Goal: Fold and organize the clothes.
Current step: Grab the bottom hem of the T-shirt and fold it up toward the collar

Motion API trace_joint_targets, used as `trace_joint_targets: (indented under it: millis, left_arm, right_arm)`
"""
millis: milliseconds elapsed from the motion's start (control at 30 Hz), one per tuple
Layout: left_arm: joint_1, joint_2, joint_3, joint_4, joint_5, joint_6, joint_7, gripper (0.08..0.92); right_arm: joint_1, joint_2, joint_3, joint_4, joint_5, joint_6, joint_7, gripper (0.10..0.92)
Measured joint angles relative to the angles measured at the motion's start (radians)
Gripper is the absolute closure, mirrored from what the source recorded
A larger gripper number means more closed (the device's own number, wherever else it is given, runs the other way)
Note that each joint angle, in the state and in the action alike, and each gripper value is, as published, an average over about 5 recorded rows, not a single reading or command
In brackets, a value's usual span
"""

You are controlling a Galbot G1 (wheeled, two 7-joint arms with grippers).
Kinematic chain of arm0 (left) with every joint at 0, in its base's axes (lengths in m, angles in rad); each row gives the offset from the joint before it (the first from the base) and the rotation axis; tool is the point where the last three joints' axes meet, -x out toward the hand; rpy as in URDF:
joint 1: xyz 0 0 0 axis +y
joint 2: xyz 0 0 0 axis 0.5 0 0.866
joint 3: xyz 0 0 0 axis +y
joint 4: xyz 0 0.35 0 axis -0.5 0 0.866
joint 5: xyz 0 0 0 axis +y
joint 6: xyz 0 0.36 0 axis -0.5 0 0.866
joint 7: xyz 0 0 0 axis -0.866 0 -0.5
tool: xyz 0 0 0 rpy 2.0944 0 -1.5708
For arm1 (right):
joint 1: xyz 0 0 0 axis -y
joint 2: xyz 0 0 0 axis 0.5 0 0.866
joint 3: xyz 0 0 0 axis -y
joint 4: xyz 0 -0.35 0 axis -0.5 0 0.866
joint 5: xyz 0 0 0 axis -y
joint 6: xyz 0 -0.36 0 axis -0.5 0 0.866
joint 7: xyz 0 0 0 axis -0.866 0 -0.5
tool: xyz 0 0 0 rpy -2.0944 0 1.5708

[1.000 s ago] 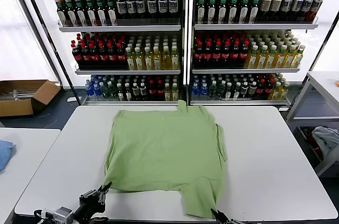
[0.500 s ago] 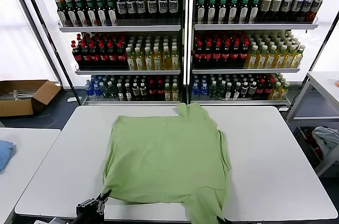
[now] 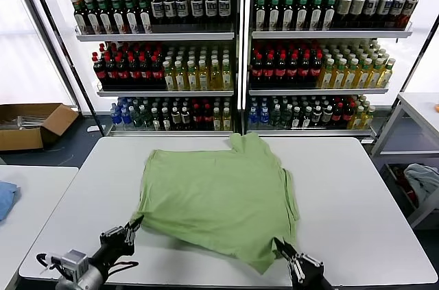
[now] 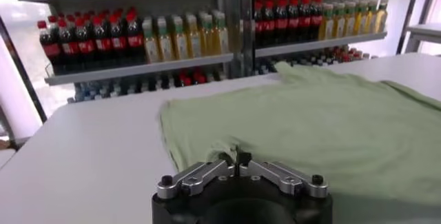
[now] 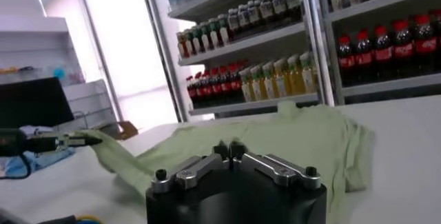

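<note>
The green shirt [image 3: 218,201] lies spread across the middle of the white surface [image 3: 357,208], plain side up, its near edge lifted off the top. Left hand [image 3: 132,230] is clamped tight on the near-left hem corner, right hand [image 3: 282,249] is pinched shut on the near-right corner, both at the surface's front edge. From the right wrist, the cloth stretches away between the two hands. Behind, shelves [image 3: 236,33] stacked with bottles; their labels are too small to read.
</note>
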State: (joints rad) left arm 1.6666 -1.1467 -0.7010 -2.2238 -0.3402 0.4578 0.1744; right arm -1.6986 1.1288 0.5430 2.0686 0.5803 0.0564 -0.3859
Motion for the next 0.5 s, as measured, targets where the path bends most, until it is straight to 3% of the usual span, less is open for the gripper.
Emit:
trace_joint_targets:
  millis: [500]
  left_arm:
    - [-0.238, 0.089, 0.053, 0.177, -0.123, -0.001, -0.010, 0.900]
  right_arm:
    - [0.359, -0.042, -0.104, -0.176, 0.023, -0.068, 0.091, 0.918]
